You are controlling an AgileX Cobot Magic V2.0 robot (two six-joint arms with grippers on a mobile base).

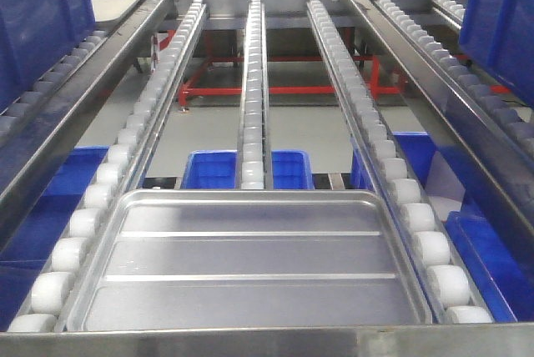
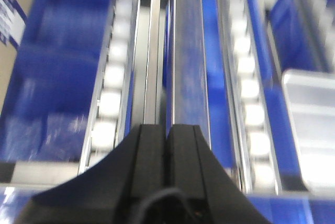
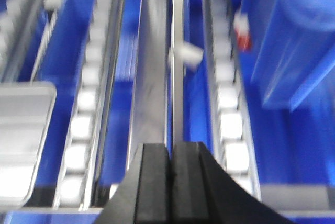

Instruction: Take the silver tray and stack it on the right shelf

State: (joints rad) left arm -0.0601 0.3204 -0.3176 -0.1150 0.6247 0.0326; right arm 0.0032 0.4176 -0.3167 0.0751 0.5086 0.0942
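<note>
Tray: silver tray (image 1: 250,257), flat on the middle roller lane, between two lines of chunky white rollers (image 1: 98,194); two long ridges across its floor; near rim just behind the front bar (image 1: 267,342).
Left gripper (image 2: 167,127): black fingers pressed together, nothing between them; above a steel rail, apart from the tray, whose corner shows at the right edge of the blurred left wrist view.
Right gripper (image 3: 171,146): fingers together too, holding nothing; above a rail, tray corner at the left edge of its view.
Right shelf (image 1: 417,36): lane of smaller rollers along the right, apart from the tray.
Centre: roller strip (image 1: 253,107) ending at the tray's far rim.
Below: blue bins (image 1: 213,169).
</note>
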